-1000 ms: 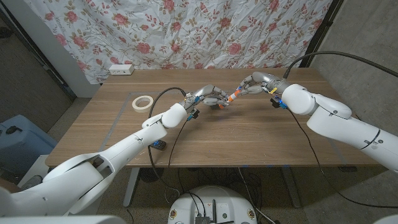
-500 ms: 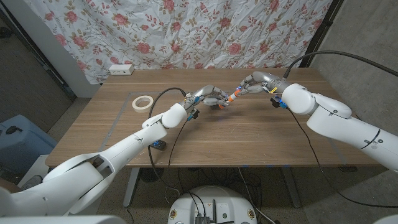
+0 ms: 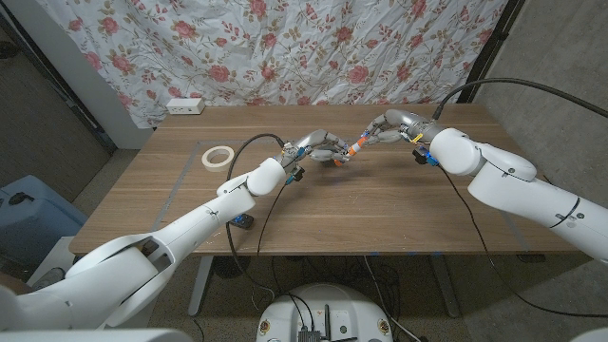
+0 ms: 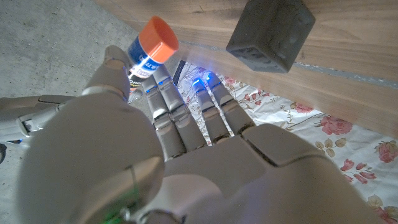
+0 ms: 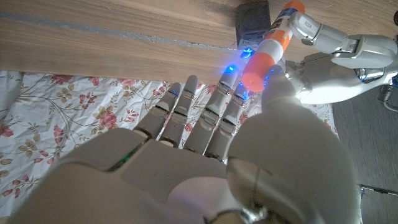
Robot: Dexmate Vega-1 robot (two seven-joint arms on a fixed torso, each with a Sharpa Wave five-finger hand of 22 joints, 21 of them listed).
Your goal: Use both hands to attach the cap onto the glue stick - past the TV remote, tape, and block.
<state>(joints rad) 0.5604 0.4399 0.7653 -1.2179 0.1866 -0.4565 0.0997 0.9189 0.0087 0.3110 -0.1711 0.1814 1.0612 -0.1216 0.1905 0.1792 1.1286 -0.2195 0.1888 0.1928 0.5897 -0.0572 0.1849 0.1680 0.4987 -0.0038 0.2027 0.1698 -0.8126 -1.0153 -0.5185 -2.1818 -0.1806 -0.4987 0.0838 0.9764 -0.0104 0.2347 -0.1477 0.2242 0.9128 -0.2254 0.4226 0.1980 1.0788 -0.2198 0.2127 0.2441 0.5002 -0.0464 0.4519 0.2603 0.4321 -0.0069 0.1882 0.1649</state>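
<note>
The glue stick [image 3: 355, 146], white with orange ends, hangs tilted above the table's far middle, between my two hands. My left hand [image 3: 323, 146] holds its lower orange end; in the left wrist view that end [image 4: 155, 40] sticks out beside the fingertips [image 4: 118, 62]. My right hand [image 3: 385, 125] pinches the upper end. In the right wrist view the orange cap [image 5: 261, 65] sits on the stick against my thumb, and the left hand's fingers [image 5: 323, 34] hold the far end. The dark grey block [image 4: 270, 31] stands on the table just beyond the hands.
A roll of white tape [image 3: 219, 156] lies on the wooden table [image 3: 380, 209] to the left of my left arm. A white power strip [image 3: 185, 105] sits at the far left edge. A floral cloth [image 3: 313, 47] hangs behind the table.
</note>
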